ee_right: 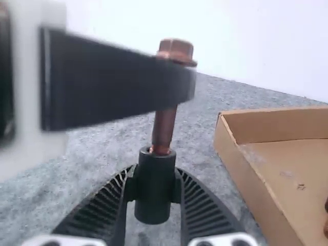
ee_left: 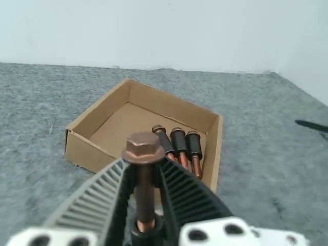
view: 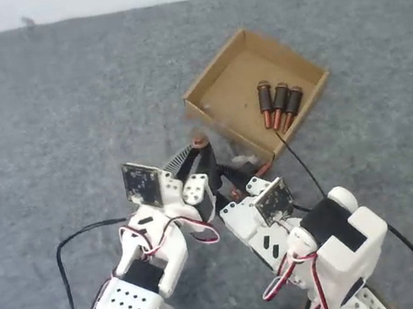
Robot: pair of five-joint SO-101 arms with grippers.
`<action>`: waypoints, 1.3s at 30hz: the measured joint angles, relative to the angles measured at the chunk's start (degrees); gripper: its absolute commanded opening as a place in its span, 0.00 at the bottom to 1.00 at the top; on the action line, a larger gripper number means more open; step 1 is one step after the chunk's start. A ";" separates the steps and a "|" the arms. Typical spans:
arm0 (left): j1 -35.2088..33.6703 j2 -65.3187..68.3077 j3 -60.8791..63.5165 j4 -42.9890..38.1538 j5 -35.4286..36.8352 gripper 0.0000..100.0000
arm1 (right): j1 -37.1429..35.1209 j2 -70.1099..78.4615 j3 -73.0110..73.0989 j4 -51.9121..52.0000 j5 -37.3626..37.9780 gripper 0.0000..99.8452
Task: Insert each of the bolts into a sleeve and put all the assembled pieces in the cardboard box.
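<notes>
A copper bolt (ee_left: 144, 190) stands upright with my left gripper (ee_left: 141, 169) shut on its shank just under the hex head (ee_left: 142, 147). Its lower tip sits in the mouth of a black sleeve (ee_right: 154, 182), and my right gripper (ee_right: 154, 177) is shut on that sleeve from below. In the high view both grippers meet just in front of the cardboard box (view: 212, 73), left gripper (view: 200, 155) above the right gripper (view: 232, 186). Three assembled pieces (view: 279, 105) lie side by side in the box, by its right wall.
Grey carpet (view: 40, 120) covers the table up to a pale wall at the back. A black cable (view: 303, 165) runs from the box's near corner past the right arm. Another cable (view: 67, 247) loops left of the left arm.
</notes>
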 measured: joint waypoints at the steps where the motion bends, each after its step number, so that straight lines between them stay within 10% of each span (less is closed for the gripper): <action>1: 0.26 -0.09 0.26 0.70 -0.79 0.01 | 0.26 0.00 0.00 0.00 0.00 0.01; 39: -0.26 0.00 0.44 11.43 -2.64 0.26 | 2.81 -0.44 0.00 1.76 0.18 0.01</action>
